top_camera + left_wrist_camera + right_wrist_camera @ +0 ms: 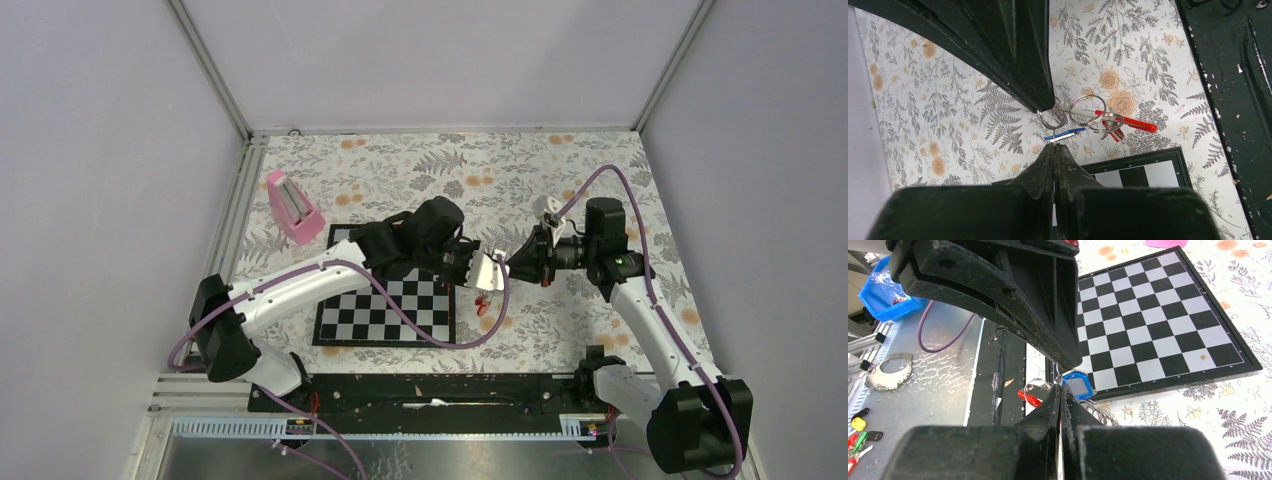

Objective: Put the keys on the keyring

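Left wrist view: keyring point(1050, 119) lies between left gripper's point(1051, 128) jaws, keys point(1126, 121) beside.

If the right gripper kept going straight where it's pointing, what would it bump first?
The keys and keyring right at its tips, then, I think, the left gripper, facing the right gripper nearly tip to tip in the top view.

Pale grey walls point(100, 150), floral tablecloth point(450, 170), aluminium frame point(215, 75)

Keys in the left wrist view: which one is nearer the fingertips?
The blue-tagged key, seen edge-on right beside the left gripper. The red-tagged key hangs farther off to the right.
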Action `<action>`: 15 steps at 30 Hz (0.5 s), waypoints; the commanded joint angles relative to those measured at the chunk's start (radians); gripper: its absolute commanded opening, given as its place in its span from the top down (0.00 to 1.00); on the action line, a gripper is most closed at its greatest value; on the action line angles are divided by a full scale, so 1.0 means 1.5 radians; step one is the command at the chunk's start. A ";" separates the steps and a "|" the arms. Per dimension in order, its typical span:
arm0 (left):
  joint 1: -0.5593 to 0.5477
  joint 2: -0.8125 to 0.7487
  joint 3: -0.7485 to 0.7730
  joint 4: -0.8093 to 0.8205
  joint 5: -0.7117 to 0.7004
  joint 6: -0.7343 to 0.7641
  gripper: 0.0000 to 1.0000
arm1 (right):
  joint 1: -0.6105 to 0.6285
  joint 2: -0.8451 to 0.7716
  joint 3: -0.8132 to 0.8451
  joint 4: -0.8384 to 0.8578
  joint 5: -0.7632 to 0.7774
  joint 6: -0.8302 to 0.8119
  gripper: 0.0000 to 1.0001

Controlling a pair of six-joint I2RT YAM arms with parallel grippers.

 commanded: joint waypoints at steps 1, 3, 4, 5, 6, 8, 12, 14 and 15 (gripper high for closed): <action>-0.003 -0.025 0.018 0.001 0.011 -0.005 1.00 | -0.006 -0.014 0.029 -0.048 0.013 -0.063 1.00; -0.002 -0.022 0.025 0.000 0.011 -0.006 1.00 | -0.006 -0.015 0.028 -0.052 0.013 -0.070 1.00; -0.002 -0.020 0.029 -0.003 0.013 -0.006 1.00 | -0.006 -0.014 0.030 -0.065 0.015 -0.086 1.00; -0.003 -0.017 0.035 -0.006 0.017 -0.006 1.00 | -0.006 -0.015 0.030 -0.074 0.018 -0.101 1.00; -0.003 -0.014 0.041 -0.012 0.021 -0.006 1.00 | -0.006 -0.013 0.031 -0.080 0.020 -0.107 1.00; -0.002 -0.005 0.053 -0.017 0.024 -0.010 1.00 | -0.006 -0.013 0.035 -0.103 0.023 -0.136 1.00; -0.004 0.002 0.060 -0.017 0.040 -0.021 1.00 | -0.006 -0.013 0.035 -0.121 0.026 -0.164 1.00; -0.004 0.005 0.059 -0.022 0.057 -0.028 1.00 | -0.006 -0.012 0.033 -0.118 0.022 -0.164 1.00; -0.004 0.006 0.056 -0.025 0.065 -0.029 1.00 | -0.006 -0.010 0.034 -0.116 0.019 -0.162 1.00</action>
